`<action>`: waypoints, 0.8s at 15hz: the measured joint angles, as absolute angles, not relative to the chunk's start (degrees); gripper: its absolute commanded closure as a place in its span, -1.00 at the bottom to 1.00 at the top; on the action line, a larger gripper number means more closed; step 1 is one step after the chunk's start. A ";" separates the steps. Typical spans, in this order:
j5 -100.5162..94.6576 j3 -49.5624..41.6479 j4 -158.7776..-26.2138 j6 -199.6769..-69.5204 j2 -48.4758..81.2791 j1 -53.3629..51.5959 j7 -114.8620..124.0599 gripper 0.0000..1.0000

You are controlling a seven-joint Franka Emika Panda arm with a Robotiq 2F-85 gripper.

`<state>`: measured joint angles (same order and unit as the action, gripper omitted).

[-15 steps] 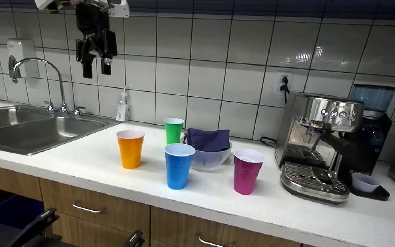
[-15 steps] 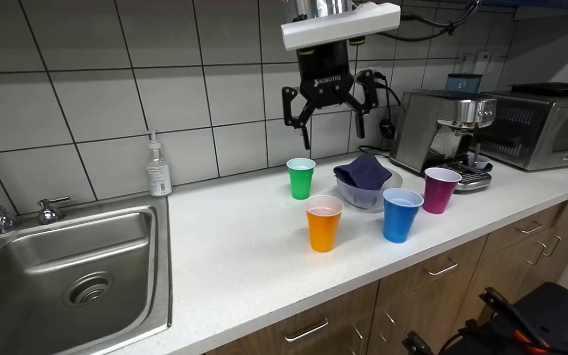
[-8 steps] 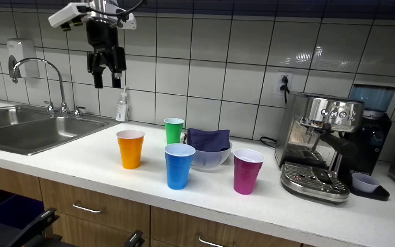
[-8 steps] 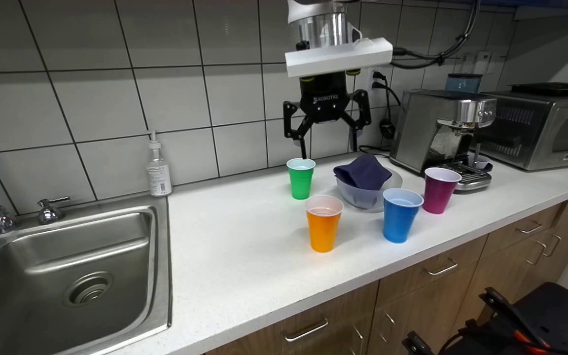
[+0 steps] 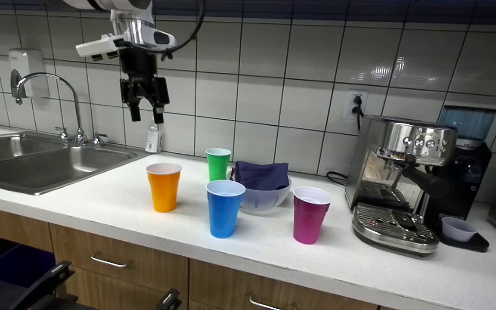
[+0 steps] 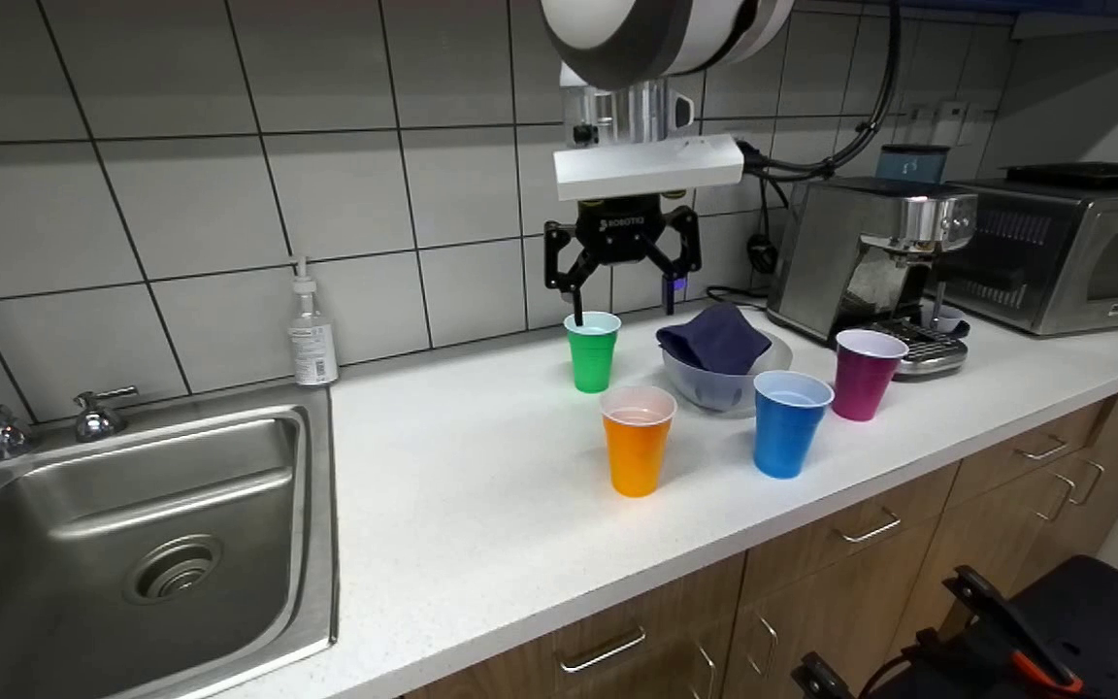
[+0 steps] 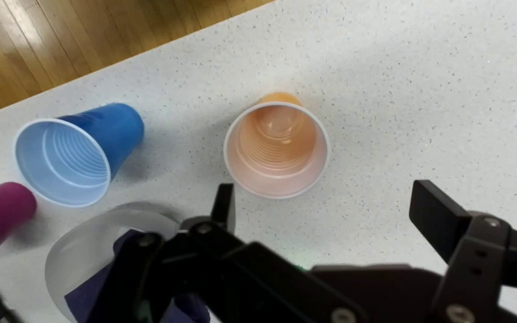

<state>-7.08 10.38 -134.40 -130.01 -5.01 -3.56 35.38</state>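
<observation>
My gripper (image 7: 324, 192) stands open above the counter, with nothing between its fingers. In the wrist view an upright orange cup (image 7: 276, 148) lies just ahead of the left finger. Both exterior views show the gripper (image 5: 147, 120) (image 6: 623, 317) pointing down, higher than the orange cup (image 5: 164, 191). One fingertip overlaps the rim of a green cup (image 6: 593, 357) in an exterior view; contact cannot be told. That cup is almost wholly hidden in the wrist view. A blue cup (image 5: 223, 215) and a magenta cup (image 5: 310, 221) stand farther along, beside a bowl (image 6: 705, 390) with a dark blue cloth (image 6: 714, 338).
A steel sink (image 6: 318, 505) with a faucet (image 5: 78, 107) and a pump bottle (image 6: 312, 340) is at one end. An espresso machine (image 5: 403, 142) and an oven (image 6: 1073, 252) stand at the other. A tiled wall (image 5: 256, 99) runs behind the counter.
My gripper has come down, drifting right in an exterior view and slightly left in another, staying open. The cups, bowl and cloth have not moved.
</observation>
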 measured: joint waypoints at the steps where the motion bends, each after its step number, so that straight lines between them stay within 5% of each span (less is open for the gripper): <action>1: -7.50 10.28 -134.39 -131.12 -4.22 -3.56 35.39 -1.00; 12: -11.88 5.97 -128.73 -139.63 6.53 -3.63 34.81 -1.00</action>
